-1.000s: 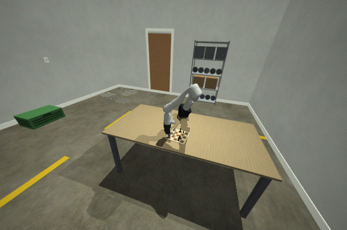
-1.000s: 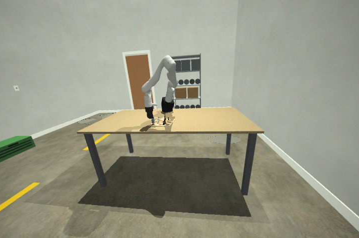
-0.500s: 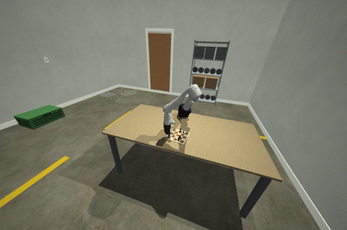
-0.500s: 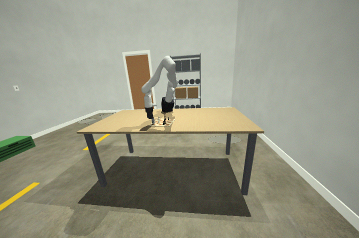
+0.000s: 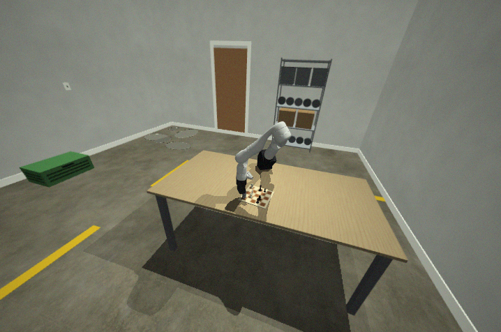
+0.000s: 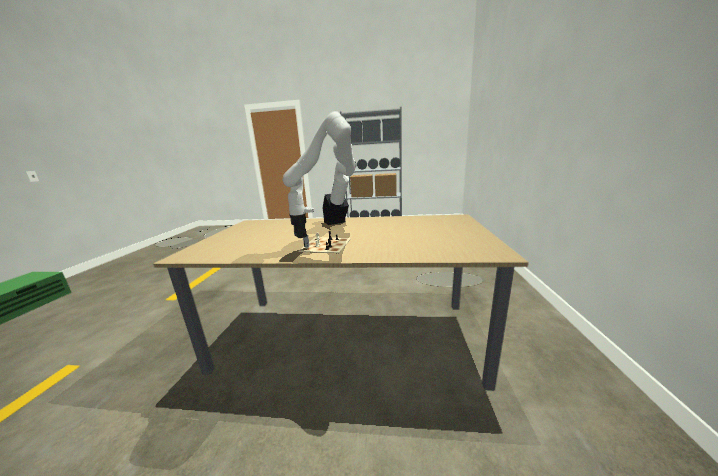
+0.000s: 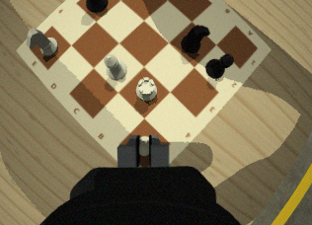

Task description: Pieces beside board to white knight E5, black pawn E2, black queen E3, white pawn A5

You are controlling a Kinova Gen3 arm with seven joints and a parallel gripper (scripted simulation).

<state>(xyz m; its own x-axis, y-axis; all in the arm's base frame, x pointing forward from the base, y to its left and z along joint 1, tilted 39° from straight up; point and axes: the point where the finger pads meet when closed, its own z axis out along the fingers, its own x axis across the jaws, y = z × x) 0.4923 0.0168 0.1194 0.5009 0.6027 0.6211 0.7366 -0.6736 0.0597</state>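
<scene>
Placement status: three of four apparently complete. In the wrist view of the board (image 5: 273, 192) (image 6: 346, 241) (image 7: 44, 76), the white knight (image 5: 251, 186) (image 7: 41, 43) occupies E5 at nine o'clock; the black queen (image 5: 260, 187) (image 6: 330, 234) (image 7: 96, 2), E3 at eleven. The black pawn (image 5: 264, 190) (image 6: 336, 237) appears on E2. Remaining: the end effector (image 5: 243, 195) (image 6: 305, 243) (image 7: 144, 146) pinches the white pawn (image 7: 144, 146) at A5, six o'clock; seating unconfirmed.

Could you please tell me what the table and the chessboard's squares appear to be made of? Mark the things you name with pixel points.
The table (image 5: 317, 199) (image 6: 416, 241) looks like pale wood or wood laminate with a satin finish, given its fine parallel grain. The chessboard (image 7: 144, 41) may be painted or printed wood or card: its cream and brown squares look flat and show no clear grain.
</scene>
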